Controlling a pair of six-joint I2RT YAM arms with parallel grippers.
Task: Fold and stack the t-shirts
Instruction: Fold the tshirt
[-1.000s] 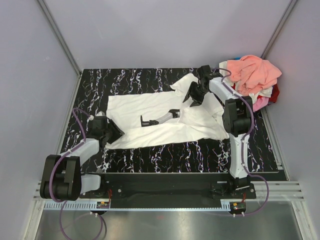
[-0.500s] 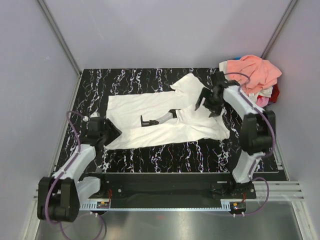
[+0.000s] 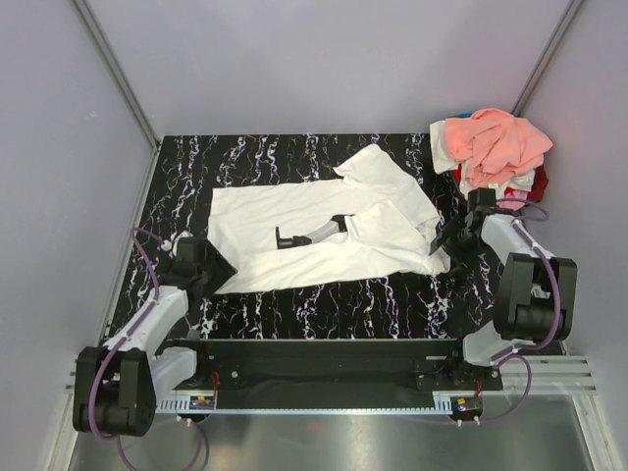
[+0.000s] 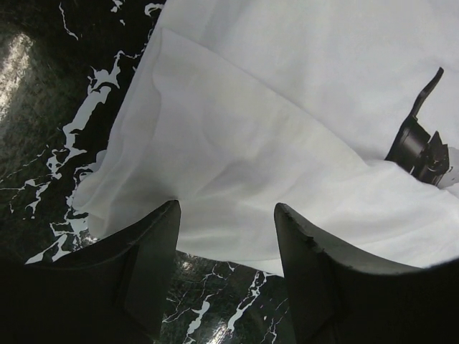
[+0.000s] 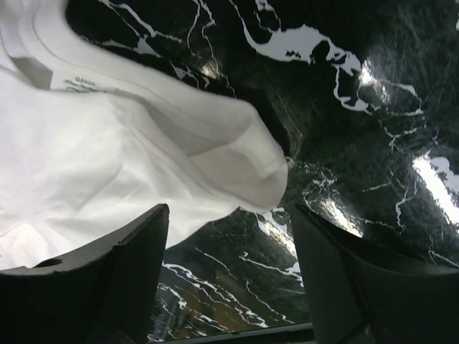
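Note:
A white t-shirt [image 3: 324, 221] lies partly folded in the middle of the black marbled table [image 3: 265, 157], with a strip of its black print [image 3: 306, 234] showing in the fold. My left gripper [image 3: 212, 267] is open at the shirt's near-left corner. In the left wrist view its jaws [image 4: 226, 222] hold nothing, and the shirt's edge [image 4: 237, 158] lies just beyond them. My right gripper [image 3: 447, 241] is open at the shirt's right end. The right wrist view shows the collar end [image 5: 215, 150] lying ahead of the empty gripper [image 5: 229, 222]. Other t-shirts sit in a pile, salmon-peach [image 3: 498, 142] on top.
The pile fills the back right corner, with bits of red [image 3: 542, 184] and pink [image 3: 512, 202] cloth under the salmon one. Grey walls close in the table on three sides. A black rail [image 3: 314, 355] runs along the near edge between the arm bases.
My right arm has swung from the shirt's far right part down to its right end, letting go and opening. My left gripper has opened and drawn back slightly off the near-left corner.

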